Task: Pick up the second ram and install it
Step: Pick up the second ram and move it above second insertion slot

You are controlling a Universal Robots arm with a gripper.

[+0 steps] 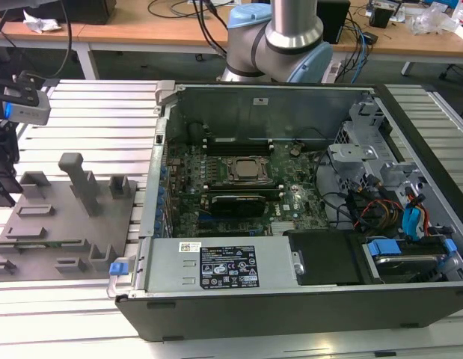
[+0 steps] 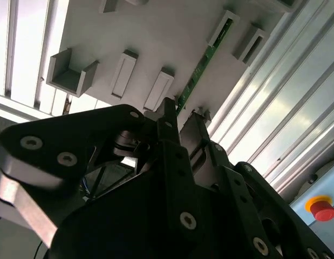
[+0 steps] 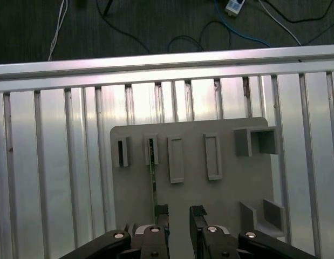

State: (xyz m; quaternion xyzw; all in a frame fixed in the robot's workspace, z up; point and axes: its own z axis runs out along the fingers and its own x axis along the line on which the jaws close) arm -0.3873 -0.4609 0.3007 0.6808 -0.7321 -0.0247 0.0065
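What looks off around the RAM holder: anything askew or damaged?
Nothing stands out. The second ram stands on edge, straight in the slots of the grey holder plate, with no visible tilt or damage. The end effector hangs open by one end of it.

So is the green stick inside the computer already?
No, the green stick stands on edge in the grey holder plate, close by the claw.
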